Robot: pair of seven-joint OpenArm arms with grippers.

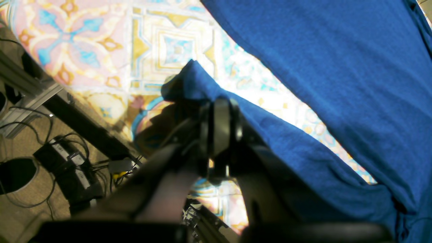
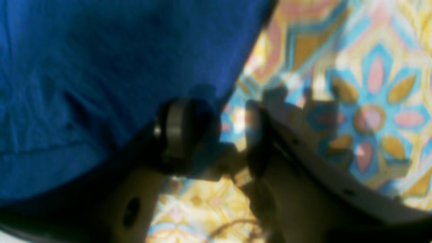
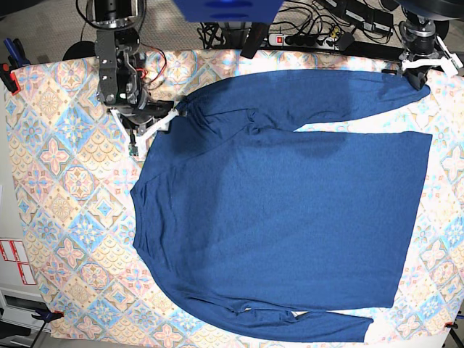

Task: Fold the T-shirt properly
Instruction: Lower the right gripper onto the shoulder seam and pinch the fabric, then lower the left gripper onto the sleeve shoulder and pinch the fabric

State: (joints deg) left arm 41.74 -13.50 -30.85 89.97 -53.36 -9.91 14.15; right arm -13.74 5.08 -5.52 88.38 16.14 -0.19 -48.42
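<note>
The dark blue T-shirt [image 3: 290,210] lies spread flat on the patterned tablecloth [image 3: 65,181], one long sleeve stretched along the far edge and the other along the near edge. My left gripper [image 3: 418,72] is at the far right corner, shut on the cuff of the far sleeve; in the left wrist view the sleeve end [image 1: 195,84] bunches at the left gripper [image 1: 219,114]. My right gripper [image 3: 167,119] sits at the shirt's far left shoulder. In the right wrist view the right gripper [image 2: 216,118] is open, with tablecloth showing between the fingers and the T-shirt [image 2: 101,67] edge beside one finger [image 2: 175,125].
A power strip and cables [image 3: 304,36] lie behind the table's far edge. Power adapters and wires [image 1: 67,158] sit on the floor below the table edge in the left wrist view. Flat red-and-white pieces lie at the table's left edge.
</note>
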